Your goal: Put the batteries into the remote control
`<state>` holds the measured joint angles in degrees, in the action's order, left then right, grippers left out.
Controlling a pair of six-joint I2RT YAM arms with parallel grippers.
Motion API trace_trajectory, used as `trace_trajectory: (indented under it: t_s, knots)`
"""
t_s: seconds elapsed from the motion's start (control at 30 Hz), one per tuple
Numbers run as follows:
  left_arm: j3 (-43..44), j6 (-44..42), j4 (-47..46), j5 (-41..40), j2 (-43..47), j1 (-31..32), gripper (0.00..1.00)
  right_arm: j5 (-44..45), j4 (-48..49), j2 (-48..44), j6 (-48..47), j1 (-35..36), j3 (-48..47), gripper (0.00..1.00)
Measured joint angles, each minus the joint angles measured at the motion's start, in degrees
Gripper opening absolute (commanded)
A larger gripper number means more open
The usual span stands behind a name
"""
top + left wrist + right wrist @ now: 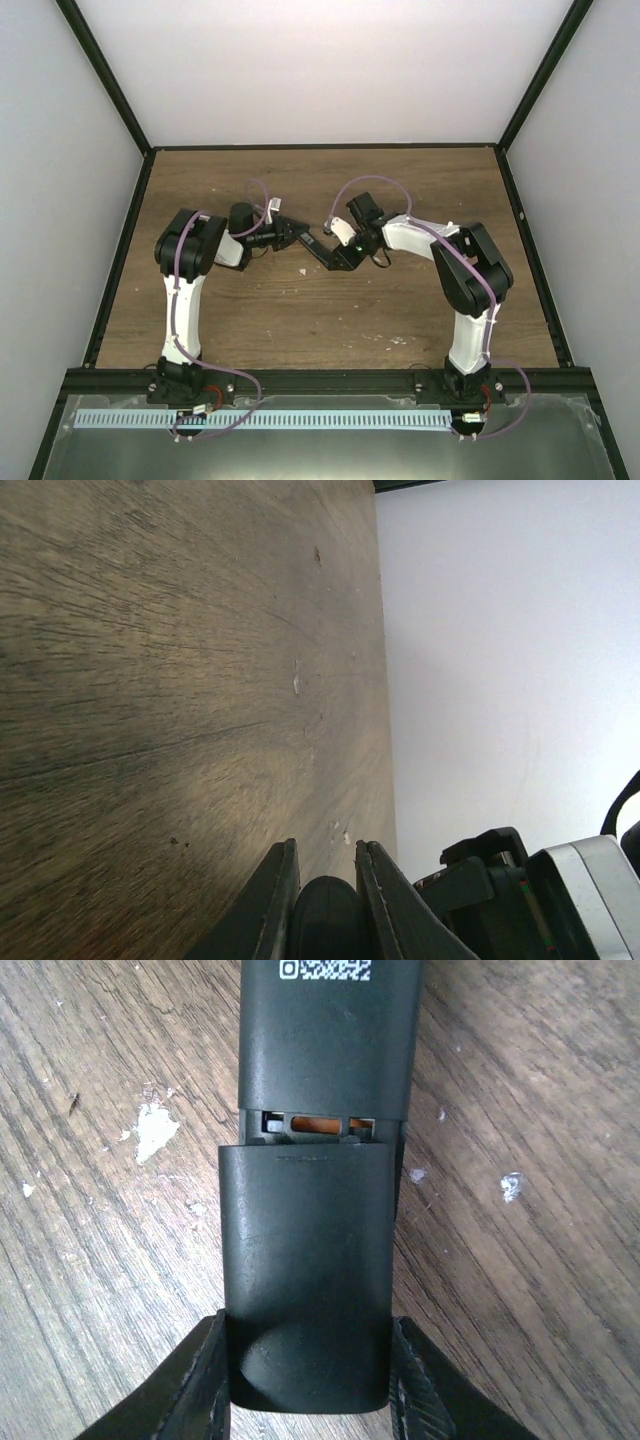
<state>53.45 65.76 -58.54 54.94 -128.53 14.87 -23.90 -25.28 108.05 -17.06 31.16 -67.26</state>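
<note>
The black remote control (314,246) hangs between my two grippers at mid-table. In the right wrist view its back faces the camera (325,1040), and the black cover piece (305,1250) lies on it. A narrow gap at the cover's top edge shows a bit of the orange batteries inside the remote. My right gripper (307,1328) is shut on the sides of this cover end. My left gripper (326,845) is shut on the remote's other, rounded end (325,920). In the top view the left gripper (297,236) and the right gripper (332,258) face each other. The batteries are mostly out of view.
Pale specks of debris (155,1130) lie on the wooden table (300,320) under the remote. White walls close the table on three sides, and a black frame rail (320,146) runs along the far edge. The right arm's wrist (520,890) shows close beside my left fingers.
</note>
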Motion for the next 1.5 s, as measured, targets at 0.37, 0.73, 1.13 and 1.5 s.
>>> trace_trajectory:
  t_s: [0.37, 0.73, 1.13, 1.5]
  knots:
    - [0.0, 0.13, -1.05, 0.04, -0.33, 0.0, 0.0, 0.48, -0.68, 0.76, 1.92, 0.46, -1.09, 0.29]
    - [0.0, 1.53, -4.02, -0.17, -1.18, -0.22, 0.0, 2.03, -2.1, 2.14, 2.82, 1.29, -3.21, 0.3]
    - [0.0, 1.38, -3.93, -0.39, -1.18, -0.22, 0.0, 2.93, -2.23, 2.69, 2.95, 1.62, -3.63, 0.37]
    - [0.02, 1.4, -3.91, -0.52, -1.18, -0.22, 0.0, 4.11, -2.51, 3.15, 2.8, 2.21, -4.15, 0.54]
